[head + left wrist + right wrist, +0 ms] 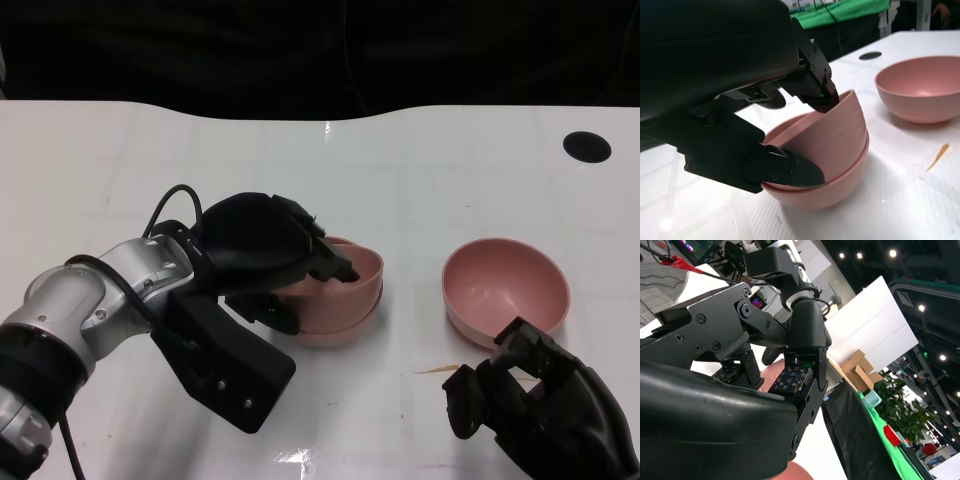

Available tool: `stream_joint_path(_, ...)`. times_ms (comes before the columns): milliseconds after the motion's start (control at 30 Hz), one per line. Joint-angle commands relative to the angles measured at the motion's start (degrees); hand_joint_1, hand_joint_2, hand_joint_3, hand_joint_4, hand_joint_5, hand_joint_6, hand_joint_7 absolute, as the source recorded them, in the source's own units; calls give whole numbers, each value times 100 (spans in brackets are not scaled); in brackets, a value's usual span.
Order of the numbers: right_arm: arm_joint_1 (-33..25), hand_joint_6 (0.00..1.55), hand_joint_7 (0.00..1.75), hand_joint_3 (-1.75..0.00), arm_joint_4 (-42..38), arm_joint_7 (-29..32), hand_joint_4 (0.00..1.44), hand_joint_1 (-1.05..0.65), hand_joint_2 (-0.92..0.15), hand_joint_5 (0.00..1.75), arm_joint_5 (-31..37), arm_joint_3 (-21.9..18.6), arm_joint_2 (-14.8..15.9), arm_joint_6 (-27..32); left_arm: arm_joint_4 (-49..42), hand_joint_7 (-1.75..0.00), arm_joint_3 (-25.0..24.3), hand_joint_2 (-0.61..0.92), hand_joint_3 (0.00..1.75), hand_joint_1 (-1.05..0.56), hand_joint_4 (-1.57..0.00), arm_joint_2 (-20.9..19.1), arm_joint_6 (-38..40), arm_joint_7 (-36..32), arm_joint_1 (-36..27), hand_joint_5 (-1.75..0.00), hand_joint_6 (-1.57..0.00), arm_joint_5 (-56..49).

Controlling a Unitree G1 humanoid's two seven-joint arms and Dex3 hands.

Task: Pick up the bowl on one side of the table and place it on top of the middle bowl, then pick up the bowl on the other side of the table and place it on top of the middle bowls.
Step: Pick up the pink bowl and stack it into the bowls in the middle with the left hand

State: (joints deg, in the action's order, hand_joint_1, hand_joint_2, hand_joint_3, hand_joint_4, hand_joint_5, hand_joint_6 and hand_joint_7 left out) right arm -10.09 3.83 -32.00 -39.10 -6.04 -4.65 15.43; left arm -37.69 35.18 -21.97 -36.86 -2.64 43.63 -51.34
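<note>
My left hand point(265, 250) is opening at the rim of a pink bowl point(355, 268), one finger inside and the thumb under the outside. That bowl point(837, 132) is tilted and sits partly inside the middle pink bowl point(840, 189), which stands on the white table point(300, 160) as the lower rim point(335, 332). A third pink bowl point(507, 290) stands alone to the right. My right hand point(535, 400) hovers just in front of it, fingers apart and holding nothing. In the right wrist view its black fingers point(800, 365) fill the picture.
A black round hole point(586, 146) lies in the table's far right corner. A thin yellow sliver point(440, 370) lies between the middle bowls and my right hand. Beyond the table's far edge it is dark.
</note>
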Motion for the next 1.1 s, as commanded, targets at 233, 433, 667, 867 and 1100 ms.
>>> stream_joint_path(233, -29, 94, 113, -97, 73, 32, 86, -14, -59, 164, -10, -20, 57, -39, -79, -1, 77, 92, 28, -68, -36, -128, -34, -312, 17, -1, -55, -177)
stream_joint_path(433, -17, 93, 113, -98, 58, -12, 85, -13, -60, 164, -44, -35, 87, -11, -108, -1, 78, 92, 23, -65, -39, -125, -16, -328, 9, -2, -57, -154)
stream_joint_path(667, -13, 94, 112, -95, 63, -7, 85, -13, -62, 164, -43, -39, 98, -4, -104, 0, 107, 92, 30, -72, -27, -110, 115, -152, -81, 0, -50, -114)
stream_joint_path(867, -4, 93, 112, -90, 41, -53, 84, -14, -65, 165, -99, -61, 124, 42, -31, 0, 110, 92, 40, -81, -3, -83, 291, -121, -303, 0, -37, -97)
stream_joint_path(1100, 4, 93, 112, -86, -13, -111, 84, -15, -67, 165, -47, -72, 135, -43, 114, 0, 131, 92, 44, -82, 0, -84, 527, 12, -481, 0, -31, -104)
